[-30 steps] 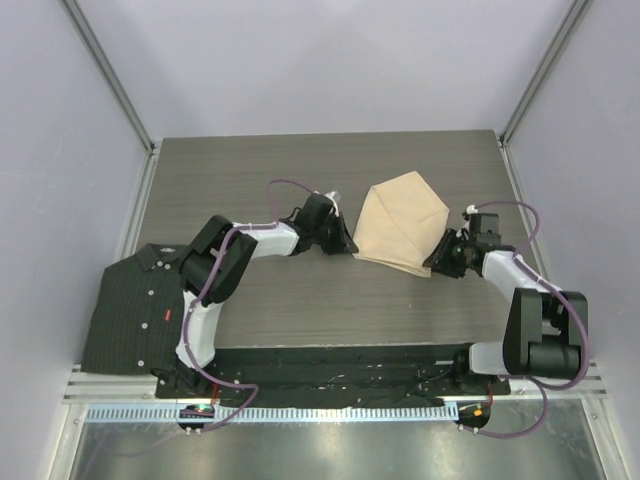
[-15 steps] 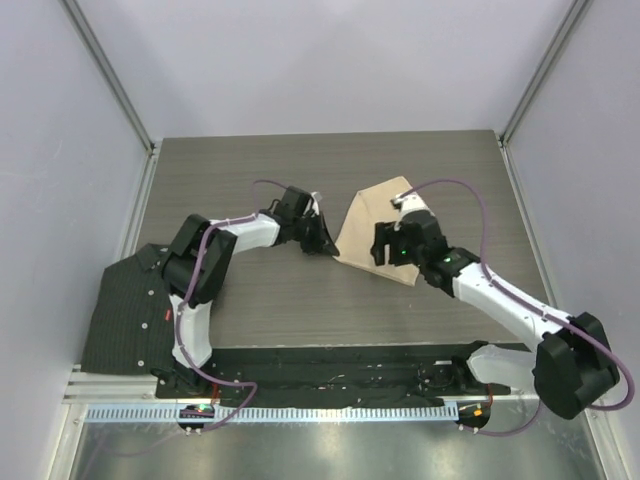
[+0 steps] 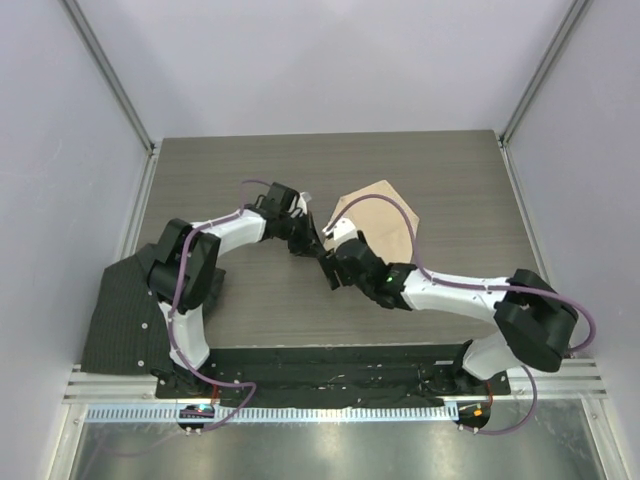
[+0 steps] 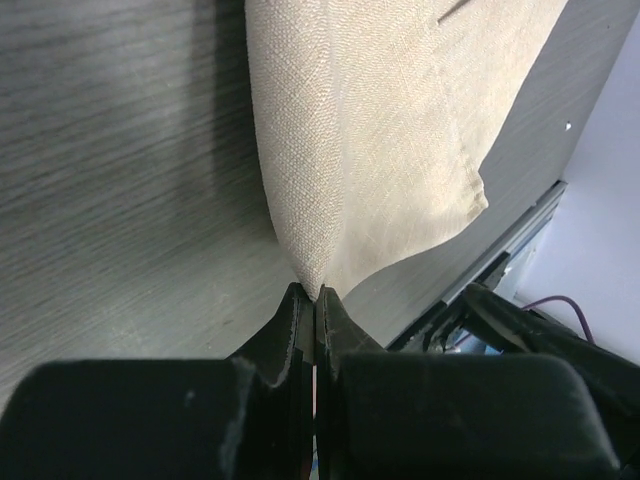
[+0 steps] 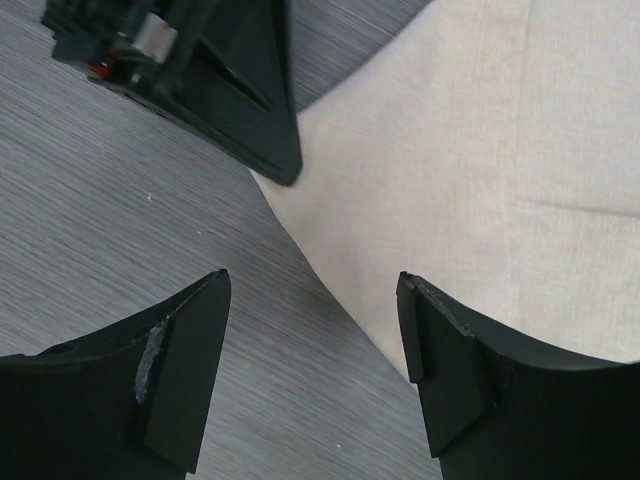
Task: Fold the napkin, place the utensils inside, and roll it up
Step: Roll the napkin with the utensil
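The beige napkin [image 3: 378,212] lies folded on the table, right of centre. It also shows in the left wrist view [image 4: 380,130] and the right wrist view [image 5: 490,150]. My left gripper [image 3: 318,246] is shut on the napkin's near-left corner, with the cloth pinched between the fingertips [image 4: 315,296]. My right gripper [image 3: 333,268] is open and empty [image 5: 315,290], hovering over the napkin's edge right beside the left gripper [image 5: 230,90]. The right arm lies across the napkin's near part in the top view. No utensils are in view.
A dark ribbed shirt [image 3: 120,310] lies at the near left edge of the table. Grey walls and metal rails [image 3: 140,150] enclose the dark wood table [image 3: 250,170]. The two grippers are nearly touching.
The left gripper has pulled the napkin's corner to the left, so the cloth shifted left. The right arm swung far left, from the napkin's right side to its near-left corner.
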Controlling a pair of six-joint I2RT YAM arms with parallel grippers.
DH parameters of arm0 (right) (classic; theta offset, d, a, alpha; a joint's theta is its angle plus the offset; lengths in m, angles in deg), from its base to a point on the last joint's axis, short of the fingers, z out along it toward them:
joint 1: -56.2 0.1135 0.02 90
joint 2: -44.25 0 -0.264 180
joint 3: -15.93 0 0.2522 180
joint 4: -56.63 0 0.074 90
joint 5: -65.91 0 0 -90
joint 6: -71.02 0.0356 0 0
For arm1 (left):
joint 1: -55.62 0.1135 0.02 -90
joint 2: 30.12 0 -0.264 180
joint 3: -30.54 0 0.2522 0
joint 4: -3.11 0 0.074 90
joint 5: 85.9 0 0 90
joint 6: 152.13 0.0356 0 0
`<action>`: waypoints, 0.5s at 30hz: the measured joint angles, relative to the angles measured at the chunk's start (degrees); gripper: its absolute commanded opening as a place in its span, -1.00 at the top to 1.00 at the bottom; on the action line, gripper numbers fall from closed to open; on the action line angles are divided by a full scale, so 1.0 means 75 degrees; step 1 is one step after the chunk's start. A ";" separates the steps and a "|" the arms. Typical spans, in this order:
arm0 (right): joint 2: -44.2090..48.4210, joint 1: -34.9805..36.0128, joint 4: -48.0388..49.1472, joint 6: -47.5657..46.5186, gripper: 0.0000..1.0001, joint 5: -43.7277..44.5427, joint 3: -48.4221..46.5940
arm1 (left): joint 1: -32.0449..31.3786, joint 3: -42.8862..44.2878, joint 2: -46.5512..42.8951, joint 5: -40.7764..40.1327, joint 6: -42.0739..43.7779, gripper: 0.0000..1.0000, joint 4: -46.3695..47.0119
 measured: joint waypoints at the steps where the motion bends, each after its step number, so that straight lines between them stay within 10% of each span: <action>1: -0.0108 0.0087 0.0108 -0.0050 -0.50 0.0090 -0.0032 | 0.0000 0.0000 0.0000 0.0047 0.0003 1.00 -0.0026; 15: -0.2127 0.0612 0.0831 -0.0667 -0.36 0.1699 -0.0624 | 0.0408 -0.0026 0.0000 0.0580 -0.0026 1.00 -0.0079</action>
